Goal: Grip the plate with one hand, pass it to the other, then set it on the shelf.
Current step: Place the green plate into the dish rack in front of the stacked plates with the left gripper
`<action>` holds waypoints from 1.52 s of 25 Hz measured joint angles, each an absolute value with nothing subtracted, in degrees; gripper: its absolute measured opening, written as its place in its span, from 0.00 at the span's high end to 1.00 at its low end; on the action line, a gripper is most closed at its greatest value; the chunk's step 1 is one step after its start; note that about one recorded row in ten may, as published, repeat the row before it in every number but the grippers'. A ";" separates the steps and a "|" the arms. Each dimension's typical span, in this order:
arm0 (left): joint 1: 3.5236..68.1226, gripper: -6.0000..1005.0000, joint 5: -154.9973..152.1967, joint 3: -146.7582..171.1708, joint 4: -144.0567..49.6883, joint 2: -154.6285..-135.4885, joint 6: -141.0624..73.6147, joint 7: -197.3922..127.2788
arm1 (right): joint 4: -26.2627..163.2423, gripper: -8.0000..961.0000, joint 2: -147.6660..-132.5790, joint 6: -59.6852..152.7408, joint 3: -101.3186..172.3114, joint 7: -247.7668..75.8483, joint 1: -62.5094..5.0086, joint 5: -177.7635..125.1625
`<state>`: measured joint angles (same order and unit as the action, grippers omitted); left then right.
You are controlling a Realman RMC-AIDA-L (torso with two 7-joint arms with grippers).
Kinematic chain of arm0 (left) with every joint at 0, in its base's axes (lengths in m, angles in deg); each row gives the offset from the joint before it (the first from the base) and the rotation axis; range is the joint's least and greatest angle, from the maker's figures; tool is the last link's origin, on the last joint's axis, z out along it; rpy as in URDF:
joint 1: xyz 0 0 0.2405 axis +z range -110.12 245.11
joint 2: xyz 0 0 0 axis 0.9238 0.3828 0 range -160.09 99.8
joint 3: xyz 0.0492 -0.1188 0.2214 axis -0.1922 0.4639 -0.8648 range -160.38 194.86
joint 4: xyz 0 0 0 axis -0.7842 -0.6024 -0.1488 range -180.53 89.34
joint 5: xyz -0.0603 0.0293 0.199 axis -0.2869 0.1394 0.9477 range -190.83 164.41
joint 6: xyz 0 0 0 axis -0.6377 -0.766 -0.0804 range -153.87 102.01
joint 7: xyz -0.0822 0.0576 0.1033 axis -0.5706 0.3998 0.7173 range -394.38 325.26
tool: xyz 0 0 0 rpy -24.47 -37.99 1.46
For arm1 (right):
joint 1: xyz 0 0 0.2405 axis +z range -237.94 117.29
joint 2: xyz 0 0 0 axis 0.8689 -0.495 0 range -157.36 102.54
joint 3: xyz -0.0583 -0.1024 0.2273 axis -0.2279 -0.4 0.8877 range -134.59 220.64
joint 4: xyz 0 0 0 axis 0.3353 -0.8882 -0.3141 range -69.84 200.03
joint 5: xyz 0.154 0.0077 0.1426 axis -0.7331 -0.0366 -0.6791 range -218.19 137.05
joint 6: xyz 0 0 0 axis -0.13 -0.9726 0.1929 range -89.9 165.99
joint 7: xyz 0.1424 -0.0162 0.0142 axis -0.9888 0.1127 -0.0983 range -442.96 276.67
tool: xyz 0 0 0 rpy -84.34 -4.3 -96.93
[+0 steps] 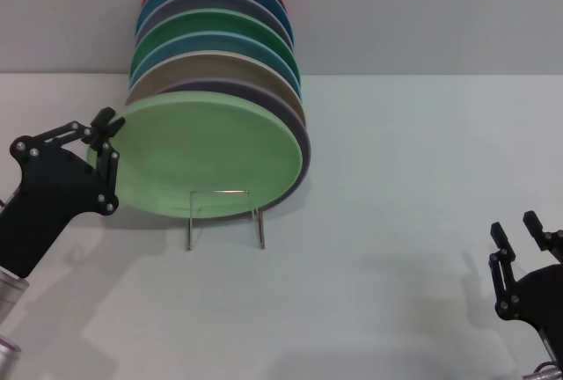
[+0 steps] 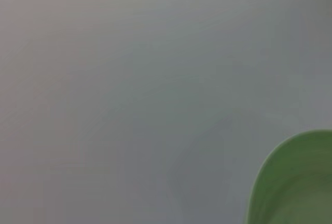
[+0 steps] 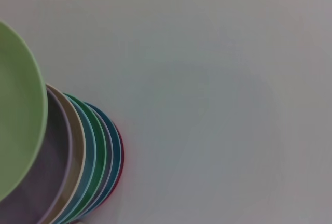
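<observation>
1. The table (image 1: 405, 222) is a plain white surface spread out below me, and everything stands on it.
2. A row of plates (image 1: 215, 37) stands on edge, leaning one behind another: lilac, tan, blue, darker green and more, with a red one at the back.
3. The plate (image 1: 207, 156) I care about, pale mint green, stands upright at the very front of that row, its face turned toward me. My right wrist camera also sees it (image 3: 18, 125) at the near end of the row.
4. My left pincer (image 1: 107, 138) is at the plate's left rim. One finger shows in front of the rim and the fingers are nearly shut; most likely they press on the plate.
5. My right pincer (image 1: 519, 232) hangs low at the right, well apart from the plates, fingers spread and holding nothing.
6. The shelf (image 1: 224, 213), a thin wire rack, shows its square front loop in front of the mint plate's lower part.
</observation>
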<state>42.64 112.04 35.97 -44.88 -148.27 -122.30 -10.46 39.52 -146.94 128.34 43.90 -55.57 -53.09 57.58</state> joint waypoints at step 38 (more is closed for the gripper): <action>45.63 0.50 111.48 34.08 -43.11 -148.49 -126.51 -8.31 | 40.73 0.66 -146.94 123.84 44.52 -55.80 -49.93 57.51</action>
